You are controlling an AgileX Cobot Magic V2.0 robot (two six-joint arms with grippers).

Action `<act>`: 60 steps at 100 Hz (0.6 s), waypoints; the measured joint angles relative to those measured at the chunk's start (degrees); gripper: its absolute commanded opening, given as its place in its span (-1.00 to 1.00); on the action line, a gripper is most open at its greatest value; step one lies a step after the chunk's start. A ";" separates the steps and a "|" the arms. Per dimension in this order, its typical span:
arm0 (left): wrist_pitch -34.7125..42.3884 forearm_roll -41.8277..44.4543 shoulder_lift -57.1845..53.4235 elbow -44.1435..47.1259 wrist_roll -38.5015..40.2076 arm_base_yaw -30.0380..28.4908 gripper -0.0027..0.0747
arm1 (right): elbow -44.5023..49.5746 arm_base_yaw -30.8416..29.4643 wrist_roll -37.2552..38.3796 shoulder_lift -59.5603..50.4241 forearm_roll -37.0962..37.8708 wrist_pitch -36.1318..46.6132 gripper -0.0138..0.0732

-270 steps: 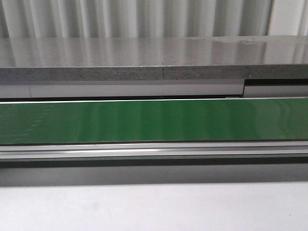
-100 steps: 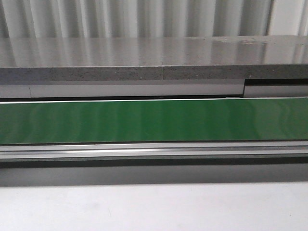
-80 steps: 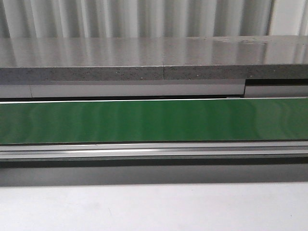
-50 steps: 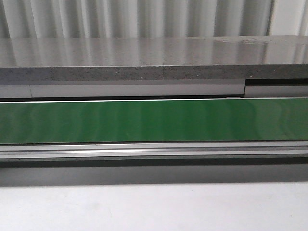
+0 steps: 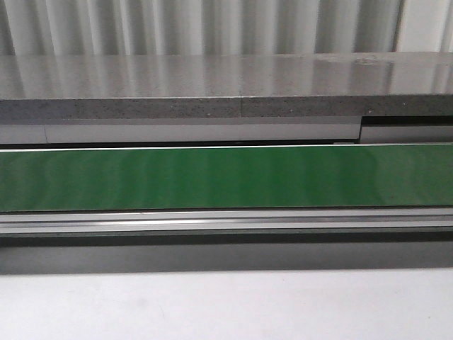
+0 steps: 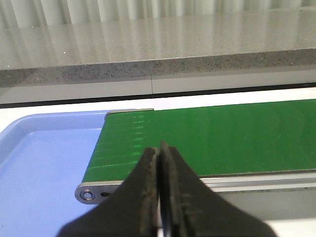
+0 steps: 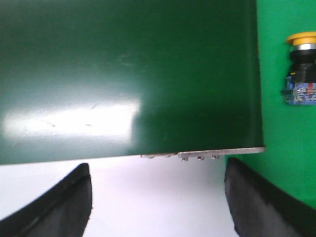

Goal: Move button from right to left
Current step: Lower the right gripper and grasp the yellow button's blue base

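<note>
The button [image 7: 301, 69] lies on its side on a bright green surface [image 7: 286, 148], just beside the edge of the dark green belt [image 7: 128, 74], its yellow cap pointing away from the right hand [image 7: 158, 197]. That hand hangs above the belt's edge, fingers [image 7: 64, 197] spread wide, holding nothing and well apart from the button. The left hand [image 6: 159, 187] is pressed closed and empty, near the belt's end, where a blue tray [image 6: 39, 163] sits beside the belt. The front view shows only the belt before a grey table [image 5: 226, 85].

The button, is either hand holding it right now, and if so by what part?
Nothing is held. The button lies on the bright green surface beside the belt, apart from the open right hand; the left hand is shut with nothing between its fingers.
</note>
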State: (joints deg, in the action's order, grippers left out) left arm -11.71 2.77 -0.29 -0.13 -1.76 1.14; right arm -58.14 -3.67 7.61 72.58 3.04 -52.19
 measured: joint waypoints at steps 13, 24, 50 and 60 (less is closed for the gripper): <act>0.00 0.00 0.00 0.00 0.00 0.00 -0.98 | -3.49 -5.73 0.36 4.20 0.00 -0.74 0.56; 0.00 0.00 0.00 0.00 0.00 0.00 -0.98 | -5.47 -10.73 0.48 7.34 0.00 -0.74 0.56; 0.00 0.00 0.00 0.00 0.00 0.00 -0.98 | -6.76 -21.36 0.60 14.52 0.00 3.18 0.56; 0.00 0.00 0.00 0.00 0.00 0.00 -0.98 | -6.76 -23.98 0.22 17.62 0.11 3.89 0.56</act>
State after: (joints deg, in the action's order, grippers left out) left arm -11.71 2.77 -0.29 -0.13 -1.76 1.14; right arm -64.90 -27.65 7.82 90.20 3.15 -48.31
